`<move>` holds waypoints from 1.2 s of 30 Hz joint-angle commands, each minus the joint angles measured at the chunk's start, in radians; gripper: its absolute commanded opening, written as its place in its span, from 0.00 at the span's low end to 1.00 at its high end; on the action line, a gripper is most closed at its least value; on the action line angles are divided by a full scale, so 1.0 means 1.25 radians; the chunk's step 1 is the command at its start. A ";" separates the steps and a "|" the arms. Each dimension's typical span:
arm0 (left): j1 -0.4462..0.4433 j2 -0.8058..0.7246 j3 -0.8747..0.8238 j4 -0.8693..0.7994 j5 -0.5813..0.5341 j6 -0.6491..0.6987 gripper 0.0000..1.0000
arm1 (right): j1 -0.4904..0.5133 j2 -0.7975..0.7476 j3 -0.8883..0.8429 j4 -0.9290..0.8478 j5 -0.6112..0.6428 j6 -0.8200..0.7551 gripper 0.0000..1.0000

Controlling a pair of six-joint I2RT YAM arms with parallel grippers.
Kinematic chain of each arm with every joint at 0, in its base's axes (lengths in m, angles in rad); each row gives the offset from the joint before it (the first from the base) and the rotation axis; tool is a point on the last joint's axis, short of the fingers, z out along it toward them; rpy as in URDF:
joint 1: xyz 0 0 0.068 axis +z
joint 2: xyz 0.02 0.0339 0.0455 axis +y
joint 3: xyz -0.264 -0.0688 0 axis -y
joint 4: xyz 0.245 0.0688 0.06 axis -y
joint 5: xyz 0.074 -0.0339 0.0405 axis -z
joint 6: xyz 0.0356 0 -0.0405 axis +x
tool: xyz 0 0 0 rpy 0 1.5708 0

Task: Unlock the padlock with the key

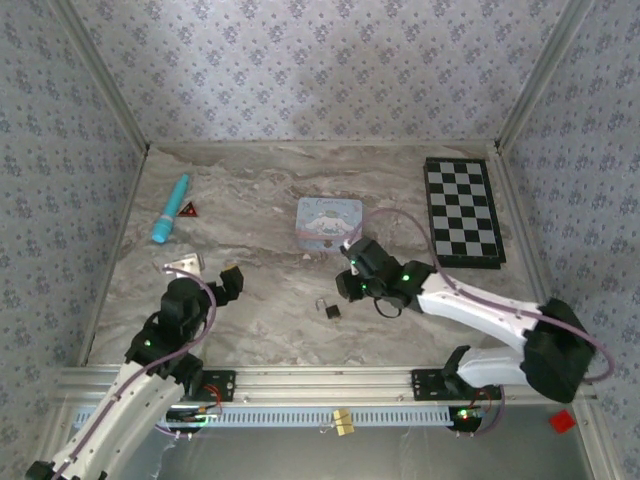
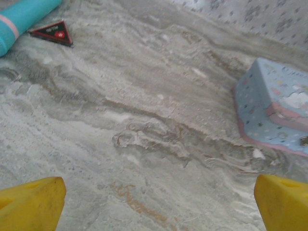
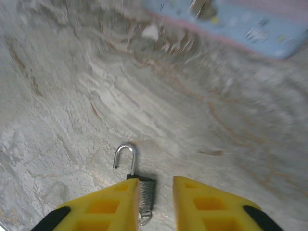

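Padlock (image 3: pixel 147 190), shackle open, between the yellow fingers (image 3: pixel 103 209); blurred pale blue tin (image 3: pixel 250 24) beyond

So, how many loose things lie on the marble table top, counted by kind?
Padlock: 1
Pale blue tin: 1
Chessboard: 1
Teal tube: 1
Red-and-black triangle: 1
Silvery piece, kind unclear: 1
Total: 6

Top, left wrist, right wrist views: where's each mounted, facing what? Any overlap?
Top: overhead from behind, looking down on the table; left arm, right arm show.
Left wrist: on left arm, facing the table; left gripper shows.
Right wrist: on right arm, looking down at the padlock; right gripper shows.
Shared: blue tin, in all three.
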State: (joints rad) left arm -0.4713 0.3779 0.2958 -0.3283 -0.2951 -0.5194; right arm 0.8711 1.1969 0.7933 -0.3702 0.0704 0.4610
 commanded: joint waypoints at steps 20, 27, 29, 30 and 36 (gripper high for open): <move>0.048 0.536 0.202 0.402 -0.444 0.319 1.00 | -0.401 -0.367 -0.191 0.088 0.304 -0.222 0.95; 0.148 0.696 0.099 0.689 -0.374 0.414 1.00 | -0.527 -0.289 -0.312 0.300 0.328 -0.265 0.99; 0.190 0.711 0.096 0.695 -0.313 0.391 1.00 | -0.549 -0.256 -0.339 0.369 0.333 -0.275 0.99; 0.210 0.725 0.090 0.712 -0.289 0.380 1.00 | -0.558 -0.233 -0.346 0.395 0.335 -0.280 0.99; 0.257 0.804 0.041 0.914 -0.141 0.423 1.00 | -0.569 -0.066 -0.346 0.571 0.323 -0.361 0.99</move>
State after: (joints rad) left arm -0.1608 1.3521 0.3561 0.6262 -0.6075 -0.0334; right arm 0.1635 1.0477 0.3557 0.1631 0.4713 0.0937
